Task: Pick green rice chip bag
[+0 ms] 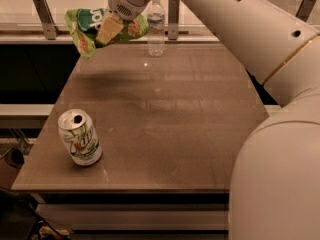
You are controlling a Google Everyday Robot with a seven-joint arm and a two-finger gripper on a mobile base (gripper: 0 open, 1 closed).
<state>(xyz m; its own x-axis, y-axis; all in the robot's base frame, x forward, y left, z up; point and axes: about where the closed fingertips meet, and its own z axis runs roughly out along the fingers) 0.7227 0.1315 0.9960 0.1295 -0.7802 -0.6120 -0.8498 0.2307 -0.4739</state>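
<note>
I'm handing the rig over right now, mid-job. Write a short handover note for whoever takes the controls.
Gripper: shut on the green rice chip bag, above the table's far left part.
Bag: in the air, clear of the table; its shadow lies on the top below.
Done: bag grasped and lifted.
Left: hold it steady; nothing else to pick.
Nearby: soda can upright at front left, water bottle at the far edge, both apart from the bag.

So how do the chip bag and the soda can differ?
The green rice chip bag is held over the table, far left, in the end effector; the soda can stands upright on it, front left. The bag is crumpled; the can is rigid, top opened. Both show green.
</note>
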